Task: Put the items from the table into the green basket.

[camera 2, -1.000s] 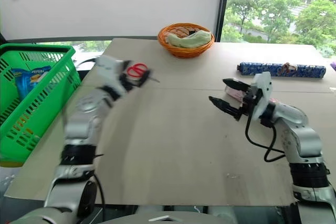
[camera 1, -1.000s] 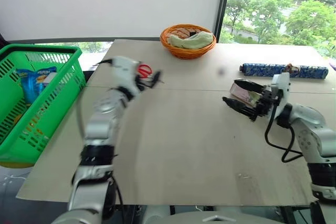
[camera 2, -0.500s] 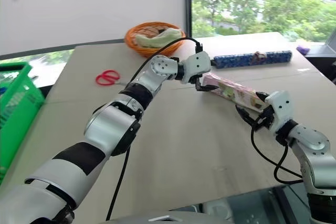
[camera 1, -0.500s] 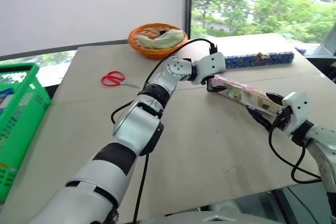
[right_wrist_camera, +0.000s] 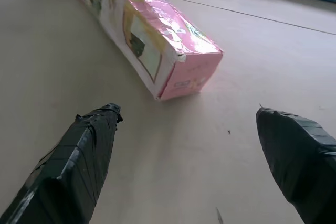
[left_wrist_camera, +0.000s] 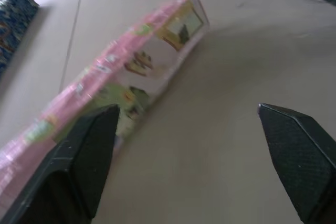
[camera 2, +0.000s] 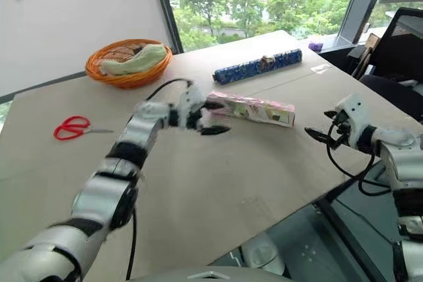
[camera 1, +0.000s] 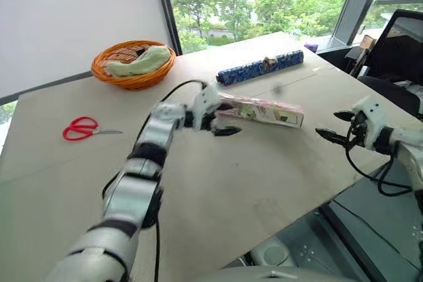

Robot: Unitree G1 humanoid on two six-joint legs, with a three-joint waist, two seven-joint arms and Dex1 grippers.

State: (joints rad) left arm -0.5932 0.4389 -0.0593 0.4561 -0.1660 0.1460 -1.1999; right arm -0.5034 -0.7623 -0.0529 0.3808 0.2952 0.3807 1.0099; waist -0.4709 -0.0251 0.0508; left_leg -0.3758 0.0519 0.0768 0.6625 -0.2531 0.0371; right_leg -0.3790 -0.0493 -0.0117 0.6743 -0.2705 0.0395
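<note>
The long pink picture-printed box (camera 1: 264, 110) lies flat mid-table (camera 1: 231, 189). My left gripper (camera 1: 225, 120) is open at the box's left end, which lies against one finger (left_wrist_camera: 79, 166). My right gripper (camera 1: 328, 124) is open too, facing the box's right end (right_wrist_camera: 184, 74) from a short gap away, with nothing between its fingers. The dark-blue patterned roll (camera 1: 261, 67) lies behind the box. The red-handled scissors (camera 1: 82, 128) lie far left. The green basket is out of view.
A round orange wicker basket (camera 1: 132, 64) with a pale cloth stands at the back left. The table's right edge runs close under my right gripper, with a black chair (camera 1: 396, 44) beyond it.
The whole view has swung right, taking the green basket out of the picture. My right gripper has drawn back from the box's end. My left gripper has sunk lower at the other end.
</note>
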